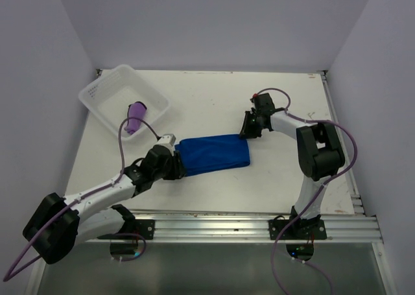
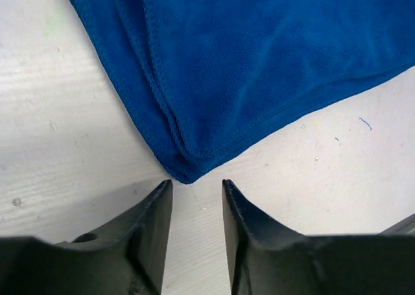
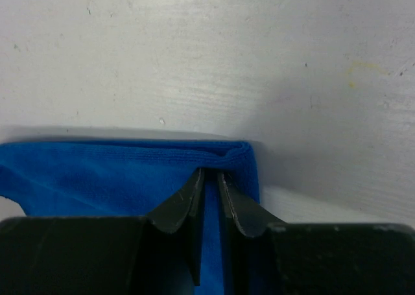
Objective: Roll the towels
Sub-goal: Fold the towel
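Stretched low, left gripper (image 2: 196,185) and right gripper (image 3: 211,174) meet blue towel (image 1: 214,153) ends

Checking all three views: I read no text, label, brand, number or sign. Blue towel (image 2: 259,61), just ahead of left gripper (image 2: 196,188) jaws: plain cloth, no legible print.

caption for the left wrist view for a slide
Left gripper open at a corner of the folded blue towel on the table.
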Motion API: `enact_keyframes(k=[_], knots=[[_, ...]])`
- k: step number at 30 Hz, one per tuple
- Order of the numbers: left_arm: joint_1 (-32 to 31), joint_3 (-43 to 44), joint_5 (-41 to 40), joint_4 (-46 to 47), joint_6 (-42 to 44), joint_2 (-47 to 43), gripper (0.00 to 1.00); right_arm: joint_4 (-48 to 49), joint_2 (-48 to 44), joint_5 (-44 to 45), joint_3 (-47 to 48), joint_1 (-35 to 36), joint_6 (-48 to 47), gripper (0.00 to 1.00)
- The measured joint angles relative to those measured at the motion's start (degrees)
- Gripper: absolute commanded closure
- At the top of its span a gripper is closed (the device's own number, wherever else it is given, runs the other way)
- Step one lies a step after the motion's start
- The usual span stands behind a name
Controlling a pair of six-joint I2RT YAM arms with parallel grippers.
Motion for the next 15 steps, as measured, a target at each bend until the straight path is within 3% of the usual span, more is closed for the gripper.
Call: enact_keyframes(k=[1,2,8,10,15], knots=[[0.0,0.4,-0.2,-0.5,0.1,-0.6,0.44,-0.5,-0.3,-0.1,0.0,0.0,-0.4,0.77],[0.0,1.0,-0.6,-1.0,0.4,-1.1,0.41,-1.0,-0.7,-0.2,0.0,0.0,-0.9,0.70],[-0.2,6.6,-2.4,-2.7,1.8,-1.5,0.20,-6.2,-5.6,-0.9,2.1,-0.1,-1.9,0.57],[-0.2,8.2,-2.9,-3.3,2.4,-1.4,0.03,-7.5,-7.8,-1.1,3.3,-0.1,-2.1,0.52],[-0.2,11.8,-5.0,-4.5,3.4,-1.1,0.00,-10.3,-15.9,1.4,3.9,-0.1,-2.9,0.32]])
